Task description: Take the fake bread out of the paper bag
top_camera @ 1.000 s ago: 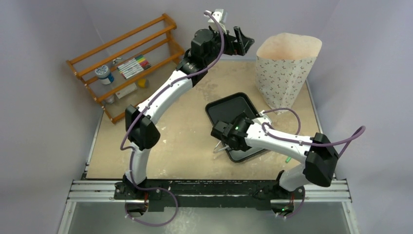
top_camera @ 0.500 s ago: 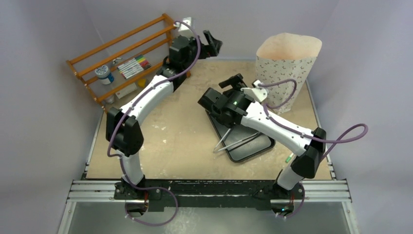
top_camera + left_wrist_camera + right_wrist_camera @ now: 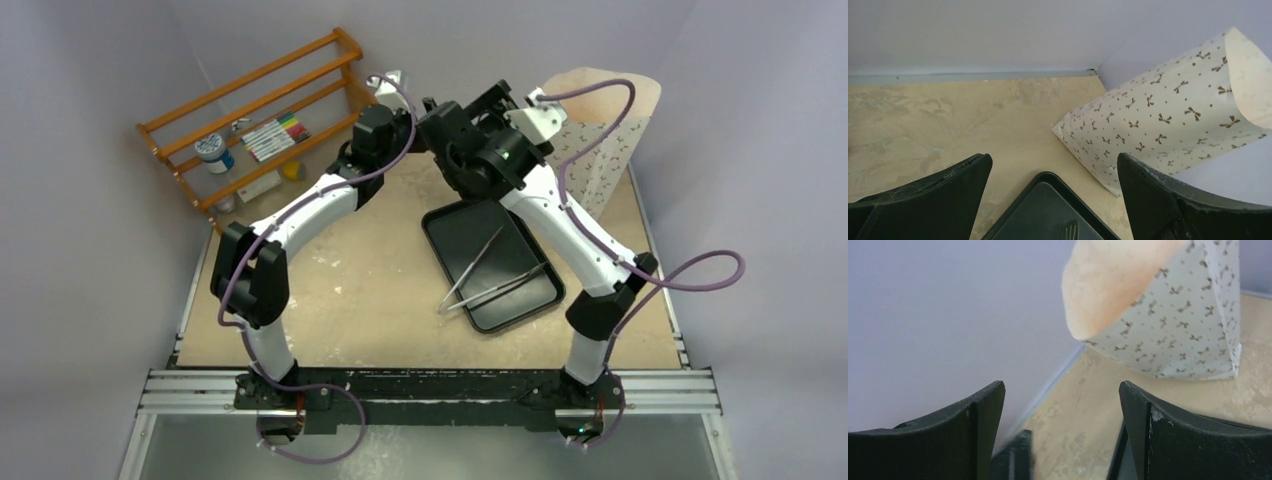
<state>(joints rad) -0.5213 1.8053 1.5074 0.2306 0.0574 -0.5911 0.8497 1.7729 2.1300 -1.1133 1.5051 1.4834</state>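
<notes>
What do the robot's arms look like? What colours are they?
The left arm and right arm are white tubes with chunky black joints. A thin purple cable loops along each. A tiny green light glows near the right wrist. The left gripper and right gripper each have two black, wedge-shaped fingers.

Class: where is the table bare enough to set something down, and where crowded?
Free: table between wooden rack and black tray, and the near edge. Crowded: far side, left pincer and right pincer near paper bag.

The table [image 3: 380, 290] holds a paper bag [image 3: 612, 160], black tray [image 3: 452, 228], wooden rack [image 3: 250, 80].
</notes>
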